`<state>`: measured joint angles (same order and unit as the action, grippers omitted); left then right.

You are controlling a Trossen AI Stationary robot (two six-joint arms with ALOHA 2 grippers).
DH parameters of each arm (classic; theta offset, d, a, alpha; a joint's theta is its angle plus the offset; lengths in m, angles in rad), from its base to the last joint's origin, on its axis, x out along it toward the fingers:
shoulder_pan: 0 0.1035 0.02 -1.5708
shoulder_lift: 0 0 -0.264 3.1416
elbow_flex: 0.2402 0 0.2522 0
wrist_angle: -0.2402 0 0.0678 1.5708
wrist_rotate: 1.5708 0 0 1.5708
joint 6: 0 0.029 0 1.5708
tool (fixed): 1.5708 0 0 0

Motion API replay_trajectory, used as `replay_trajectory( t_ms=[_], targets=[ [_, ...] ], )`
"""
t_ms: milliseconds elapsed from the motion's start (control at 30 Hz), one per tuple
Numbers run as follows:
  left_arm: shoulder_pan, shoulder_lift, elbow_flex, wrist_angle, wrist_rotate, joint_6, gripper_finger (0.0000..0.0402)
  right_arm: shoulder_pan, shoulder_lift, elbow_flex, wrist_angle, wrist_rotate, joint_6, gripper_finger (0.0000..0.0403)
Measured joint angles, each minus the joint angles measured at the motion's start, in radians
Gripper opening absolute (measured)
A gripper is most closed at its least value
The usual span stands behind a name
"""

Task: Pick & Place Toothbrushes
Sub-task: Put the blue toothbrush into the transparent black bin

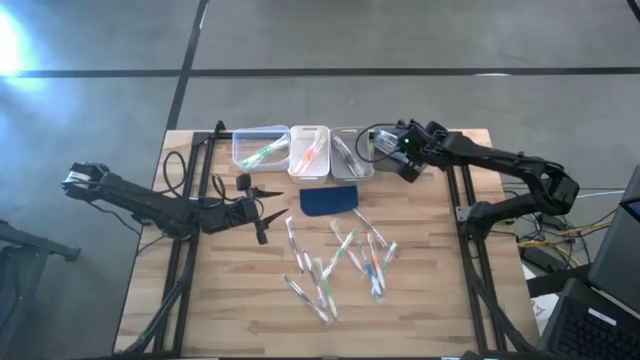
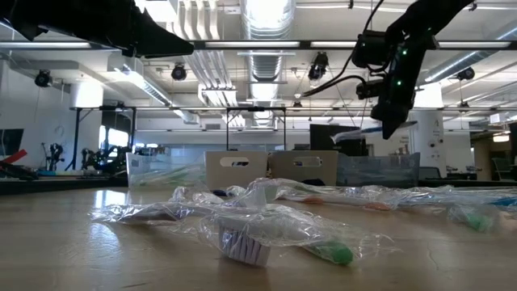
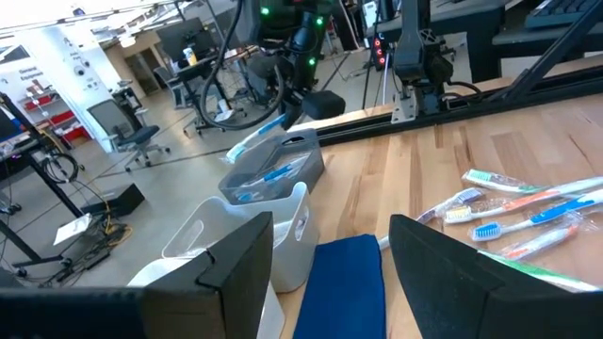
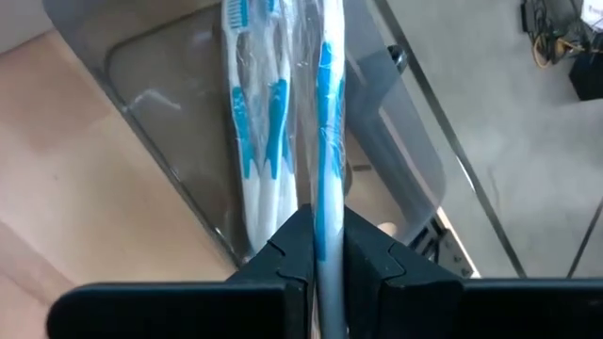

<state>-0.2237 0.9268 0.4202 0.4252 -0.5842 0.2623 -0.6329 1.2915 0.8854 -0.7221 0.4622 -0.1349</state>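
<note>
Over the grey bin: right gripper [image 4: 320, 247] hangs above the rightmost bin [image 1: 352, 150] at the far edge of the table [image 1: 220, 320].
Right gripper state: fingers pressed tight on a wrapped blue toothbrush [image 4: 325, 113], which runs forward from between them.
Held brush, hard to see: from overhead it is lost against the gripper [image 1: 404, 147]; at table height only a pale blue-tipped stick [image 2: 355, 134] shows below the dark wrist.
Beneath the right fingers: two more blue toothbrushes [image 4: 252, 132] lie along the bin's floor; the bin's near end is hidden by the fingers.
Ahead of the left gripper: left gripper [image 1: 266, 211] hovers above the table, fingers spread wide and holding nothing; a dark blue pad [image 3: 347, 282] lies just beyond them, seen between the fingers [image 3: 471, 282].
Beyond the pad: the white middle bin [image 1: 310, 150] and the clear bin [image 1: 260, 146]; the left wrist camera shows only part of them.
Right of the left gripper: loose toothbrushes [image 1: 340, 262] lie scattered on the wood, well apart from both grippers.
Loose brushes, close up: crinkled clear wrappers [image 2: 266, 226] blur their shapes; one white head and a green handle end are plain, the exact count cannot be told.
</note>
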Motion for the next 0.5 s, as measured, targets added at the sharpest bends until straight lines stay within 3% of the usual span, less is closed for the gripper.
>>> replay_trajectory(
  t_ms=[500],
  targets=[
    [0.0, 0.0, 0.0, 0.0, 0.0, 0.0, 0.0218, -0.038, 0.0, -0.13, 0.211, -0.031, -0.053, 0.0026]
  ],
)
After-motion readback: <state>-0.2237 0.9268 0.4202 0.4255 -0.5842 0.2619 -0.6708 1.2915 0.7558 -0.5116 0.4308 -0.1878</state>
